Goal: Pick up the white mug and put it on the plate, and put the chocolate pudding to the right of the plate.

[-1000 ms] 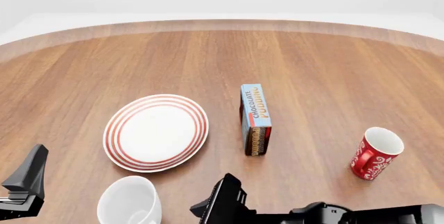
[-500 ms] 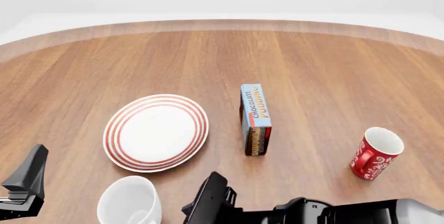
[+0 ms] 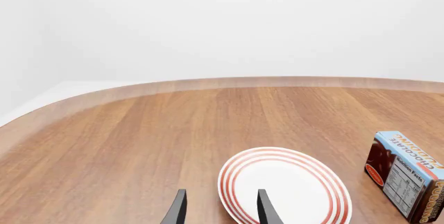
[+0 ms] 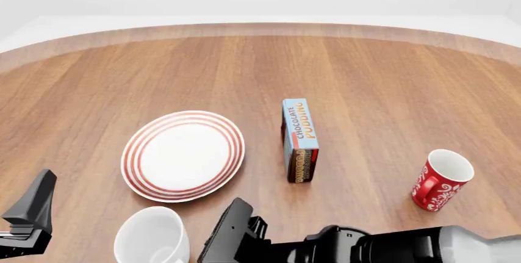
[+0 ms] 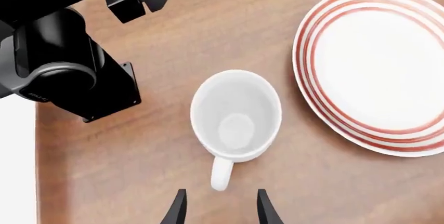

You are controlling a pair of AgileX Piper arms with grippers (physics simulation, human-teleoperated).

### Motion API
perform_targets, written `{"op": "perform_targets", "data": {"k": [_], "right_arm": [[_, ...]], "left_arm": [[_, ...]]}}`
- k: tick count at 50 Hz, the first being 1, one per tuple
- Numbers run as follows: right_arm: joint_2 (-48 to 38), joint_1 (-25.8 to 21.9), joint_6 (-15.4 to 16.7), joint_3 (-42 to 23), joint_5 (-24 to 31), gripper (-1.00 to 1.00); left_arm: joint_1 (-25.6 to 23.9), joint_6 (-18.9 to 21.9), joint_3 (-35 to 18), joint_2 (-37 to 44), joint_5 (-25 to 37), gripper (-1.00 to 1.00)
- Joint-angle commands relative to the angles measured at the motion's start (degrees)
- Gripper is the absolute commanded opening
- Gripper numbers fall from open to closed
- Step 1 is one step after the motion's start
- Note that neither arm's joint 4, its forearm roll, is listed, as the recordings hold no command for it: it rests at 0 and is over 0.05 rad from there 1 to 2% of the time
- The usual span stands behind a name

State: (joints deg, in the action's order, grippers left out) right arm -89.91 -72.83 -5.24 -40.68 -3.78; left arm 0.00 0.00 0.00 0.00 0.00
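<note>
Step in hand: reach for white mug (image 5: 236, 115). Right gripper (image 5: 218, 208) above it, fingers parted, holding nothing. Mug upright on table at 7 o'clock from plate (image 4: 183, 155), apart. Left gripper (image 3: 218, 211) parted, idle. Next: lower, clamp mug rim or handle.

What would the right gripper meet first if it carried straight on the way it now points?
Probably the white mug's handle: it lies just ahead of the right gripper's open fingertips, though depth is hard to judge.

We look from above and behind across the bench (image 4: 366, 74). Our right wrist camera faces straight down; the left faces forward. All three share the plate (image 4: 183, 155).
</note>
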Motion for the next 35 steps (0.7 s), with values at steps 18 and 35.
{"op": "perform_targets", "data": {"k": [18,35], "right_arm": [[-3.9,-0.38,-1.1,-2.75,-0.02,1.0],[-5.9,-0.06,-1.92,-3.17,-0.83,1.0]], "left_arm": [[0.0,0.0,0.0,0.0,0.0,1.0],[0.0,0.0,0.0,0.0,0.0,1.0]]}}
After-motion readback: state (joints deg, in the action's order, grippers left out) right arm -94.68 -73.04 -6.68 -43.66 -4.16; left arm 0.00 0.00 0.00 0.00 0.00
